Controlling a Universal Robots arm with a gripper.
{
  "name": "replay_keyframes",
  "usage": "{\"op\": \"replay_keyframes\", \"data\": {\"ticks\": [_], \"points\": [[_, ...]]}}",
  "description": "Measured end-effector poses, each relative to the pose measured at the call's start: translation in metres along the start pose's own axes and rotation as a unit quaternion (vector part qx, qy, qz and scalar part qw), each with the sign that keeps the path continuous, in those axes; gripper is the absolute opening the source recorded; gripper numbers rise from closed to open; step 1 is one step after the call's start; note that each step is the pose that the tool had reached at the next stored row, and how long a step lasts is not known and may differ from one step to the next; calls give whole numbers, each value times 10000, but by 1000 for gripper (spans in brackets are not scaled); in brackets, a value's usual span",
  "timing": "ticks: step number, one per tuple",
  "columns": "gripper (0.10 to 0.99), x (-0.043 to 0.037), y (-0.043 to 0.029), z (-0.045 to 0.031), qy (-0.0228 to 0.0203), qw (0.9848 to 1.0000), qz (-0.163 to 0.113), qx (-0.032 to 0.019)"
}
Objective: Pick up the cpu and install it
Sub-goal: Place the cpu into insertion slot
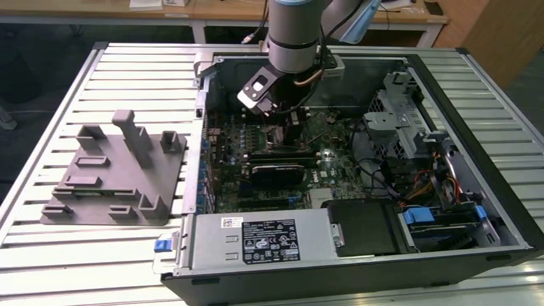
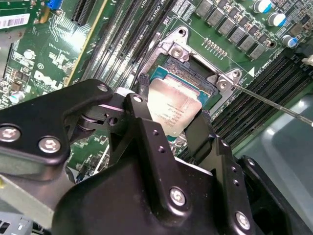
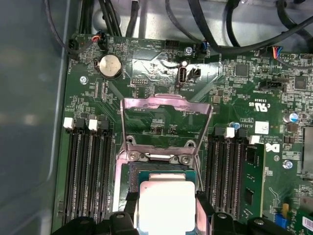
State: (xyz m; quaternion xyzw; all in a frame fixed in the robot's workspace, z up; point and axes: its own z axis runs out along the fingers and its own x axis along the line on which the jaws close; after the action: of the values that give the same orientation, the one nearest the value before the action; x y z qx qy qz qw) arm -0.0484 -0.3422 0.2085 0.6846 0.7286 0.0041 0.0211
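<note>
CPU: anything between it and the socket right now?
Nothing visible. In the first wrist view the cpu sits in the pincer directly over the socket. The metal hold-down frame is swung back, clear of the opening.

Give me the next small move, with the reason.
Probably lower the gripper a touch: its jaws hold the cpu by two sides over the open socket, whose metal frame stands flipped up, and I cannot tell that the chip is seated yet.
</note>
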Motion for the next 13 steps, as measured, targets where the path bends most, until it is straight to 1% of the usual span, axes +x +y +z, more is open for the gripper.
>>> {"op": "replay_keyframes", "data": {"ticks": [13], "points": [[541, 34, -16, 103, -11, 9995, 304, 8]]}}
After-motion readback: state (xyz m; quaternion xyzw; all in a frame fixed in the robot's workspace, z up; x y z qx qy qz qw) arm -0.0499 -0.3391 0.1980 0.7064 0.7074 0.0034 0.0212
